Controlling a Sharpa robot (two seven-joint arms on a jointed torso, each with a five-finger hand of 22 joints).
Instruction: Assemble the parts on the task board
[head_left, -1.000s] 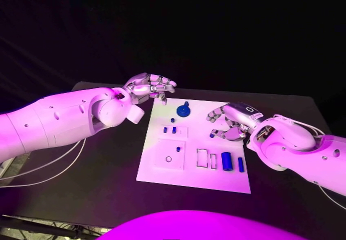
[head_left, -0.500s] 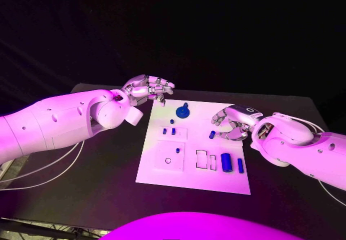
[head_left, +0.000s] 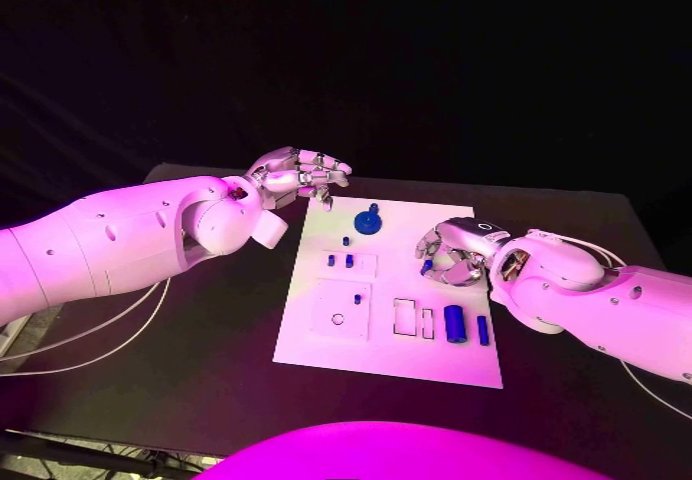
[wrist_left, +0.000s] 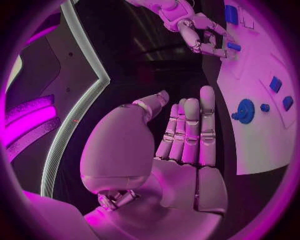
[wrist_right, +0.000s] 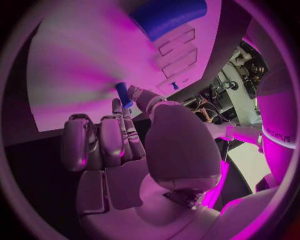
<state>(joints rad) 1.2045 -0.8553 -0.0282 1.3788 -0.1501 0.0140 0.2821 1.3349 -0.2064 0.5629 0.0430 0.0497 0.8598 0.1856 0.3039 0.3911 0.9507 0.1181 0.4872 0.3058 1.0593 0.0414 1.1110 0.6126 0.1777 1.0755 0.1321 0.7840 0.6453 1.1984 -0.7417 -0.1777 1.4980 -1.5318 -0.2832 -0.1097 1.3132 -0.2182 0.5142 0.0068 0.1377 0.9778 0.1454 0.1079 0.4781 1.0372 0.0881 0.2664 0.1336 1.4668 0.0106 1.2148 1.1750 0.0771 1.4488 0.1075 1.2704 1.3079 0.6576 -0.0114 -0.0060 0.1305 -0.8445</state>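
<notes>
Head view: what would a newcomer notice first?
The white task board mid-table, dotted with small blue parts. The right hand sits over the board's right side, fingertips at a small blue peg. The left hand hovers off the board's far-left corner, holding nothing, near a blue gear.

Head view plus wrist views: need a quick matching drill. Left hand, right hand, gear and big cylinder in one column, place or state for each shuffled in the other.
Things:
1. left hand
2. right hand
3. gear
4. big cylinder

Place or state:
A. lies on the near right part of the board, beside a thinner bar
B. sits near the board's far edge
C. holds nothing, off the board's far left corner
D. reaches for a small peg on the board

Pairs: 1-C, 2-D, 3-B, 4-A
</notes>
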